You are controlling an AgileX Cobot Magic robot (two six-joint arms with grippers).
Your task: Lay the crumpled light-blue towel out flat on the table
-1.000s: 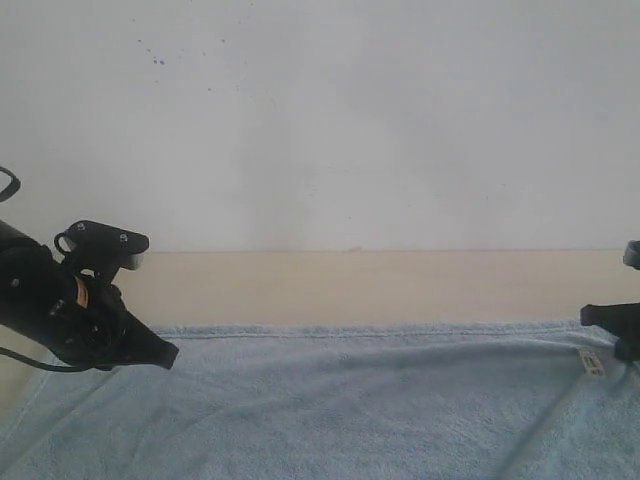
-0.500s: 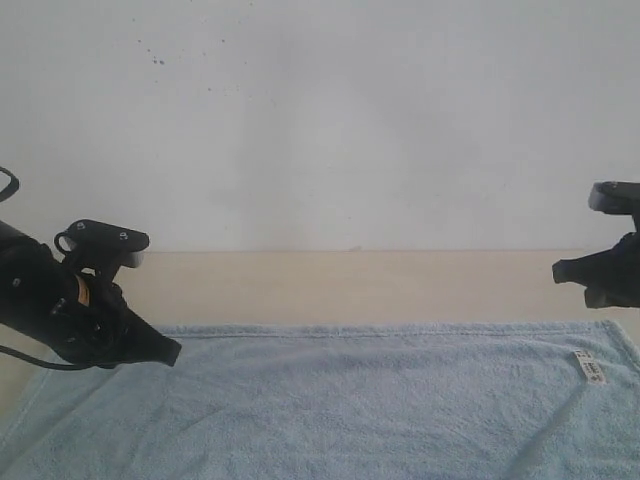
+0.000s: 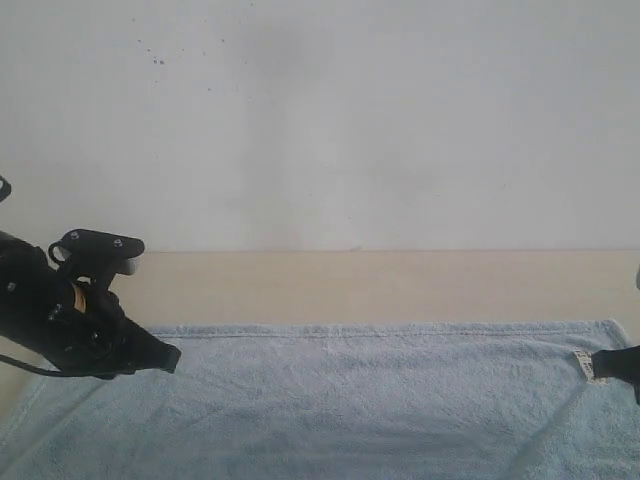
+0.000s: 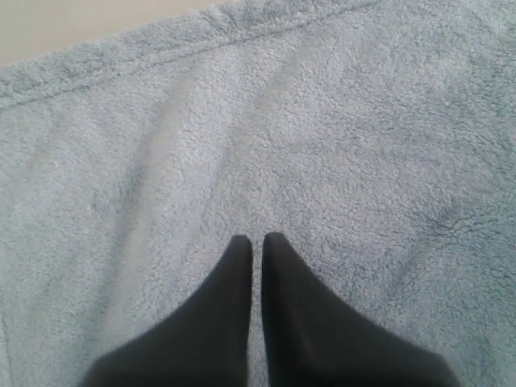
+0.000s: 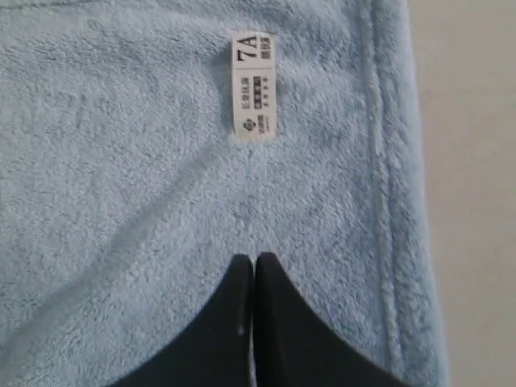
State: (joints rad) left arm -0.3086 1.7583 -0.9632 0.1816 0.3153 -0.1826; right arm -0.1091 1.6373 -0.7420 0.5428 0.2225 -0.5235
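The light-blue towel lies spread out flat across the beige table, its far hem running straight from left to right. Its small white label sits near the far right corner, and reads "7A" in the right wrist view. My left gripper hovers over the towel's far left part, shut with nothing in it. My right gripper is at the right edge beside the label, also shut and empty. Towel fills most of the left wrist view.
A white wall rises behind the table's far edge. A strip of bare tabletop runs between the wall and the towel's far hem, and bare table shows past the towel's right hem.
The right gripper rose off the label corner, then dropped back down near it at the frame's right edge. The left arm sank slightly. The towel's far right corner now lies flat.
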